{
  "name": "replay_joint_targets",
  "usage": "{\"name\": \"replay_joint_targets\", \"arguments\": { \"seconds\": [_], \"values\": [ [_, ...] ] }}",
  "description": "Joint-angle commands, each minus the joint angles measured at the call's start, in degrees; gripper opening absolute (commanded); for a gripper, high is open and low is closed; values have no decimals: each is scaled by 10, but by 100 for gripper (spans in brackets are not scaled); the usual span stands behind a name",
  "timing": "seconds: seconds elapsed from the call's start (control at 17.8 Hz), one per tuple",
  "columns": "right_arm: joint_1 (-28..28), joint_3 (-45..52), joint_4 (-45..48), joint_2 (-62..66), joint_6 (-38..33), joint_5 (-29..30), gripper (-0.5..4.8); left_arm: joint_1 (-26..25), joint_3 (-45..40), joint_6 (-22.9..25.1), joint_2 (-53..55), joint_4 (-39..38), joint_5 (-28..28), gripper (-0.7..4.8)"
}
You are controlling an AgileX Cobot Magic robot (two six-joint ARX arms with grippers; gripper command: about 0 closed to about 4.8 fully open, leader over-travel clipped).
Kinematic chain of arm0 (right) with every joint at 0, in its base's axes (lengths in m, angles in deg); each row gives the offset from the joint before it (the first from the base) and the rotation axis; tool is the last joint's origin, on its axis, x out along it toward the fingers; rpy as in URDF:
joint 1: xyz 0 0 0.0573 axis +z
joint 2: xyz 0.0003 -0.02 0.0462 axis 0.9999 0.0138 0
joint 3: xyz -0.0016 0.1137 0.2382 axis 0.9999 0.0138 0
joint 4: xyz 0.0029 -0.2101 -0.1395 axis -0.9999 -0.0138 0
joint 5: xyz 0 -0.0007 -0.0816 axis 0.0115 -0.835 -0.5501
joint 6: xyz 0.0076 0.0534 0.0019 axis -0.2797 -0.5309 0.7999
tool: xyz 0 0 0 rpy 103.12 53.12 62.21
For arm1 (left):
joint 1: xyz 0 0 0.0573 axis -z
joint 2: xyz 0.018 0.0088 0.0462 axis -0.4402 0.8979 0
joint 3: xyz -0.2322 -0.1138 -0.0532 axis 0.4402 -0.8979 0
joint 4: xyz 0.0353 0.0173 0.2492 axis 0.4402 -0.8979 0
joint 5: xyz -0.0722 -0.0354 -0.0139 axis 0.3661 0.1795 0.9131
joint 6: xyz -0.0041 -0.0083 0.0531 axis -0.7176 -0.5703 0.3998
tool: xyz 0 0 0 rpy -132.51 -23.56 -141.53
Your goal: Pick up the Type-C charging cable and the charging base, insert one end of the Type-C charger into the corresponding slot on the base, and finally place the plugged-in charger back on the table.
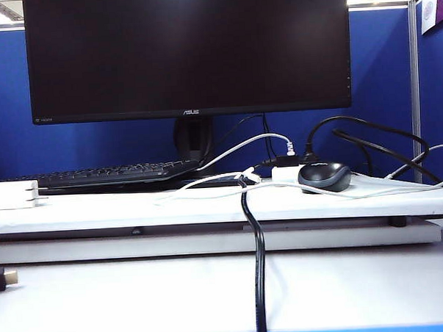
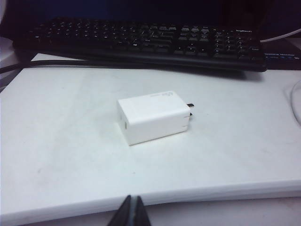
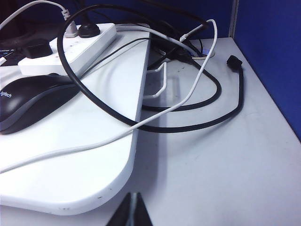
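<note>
The charging base, a white block with short prongs, lies on its side on the white table, at the far left in the exterior view. Its small greenish slot faces my left gripper, which hangs shut and empty just off the table's front edge. The Type-C charging cable, a thin white cord, runs across the table's right corner and loops off it. My right gripper is shut and empty in front of the rounded corner. Neither gripper shows in the exterior view.
A black keyboard lies behind the base, under the monitor. A dark mouse and a white power strip sit near the cord. A thick black cable loops over the corner; another hangs over the front edge.
</note>
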Motion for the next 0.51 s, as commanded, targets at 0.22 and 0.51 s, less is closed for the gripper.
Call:
{"name": "replay_joint_targets", "arguments": {
  "seconds": [0.22,0.51],
  "values": [
    [0,-34,36,-1,-101,-2,-2,0,7,-191,-1,5,75,-6],
    [0,-149,25,24,-101,0,-2,0,92,-203,1,25,48,-6]
  ]
}}
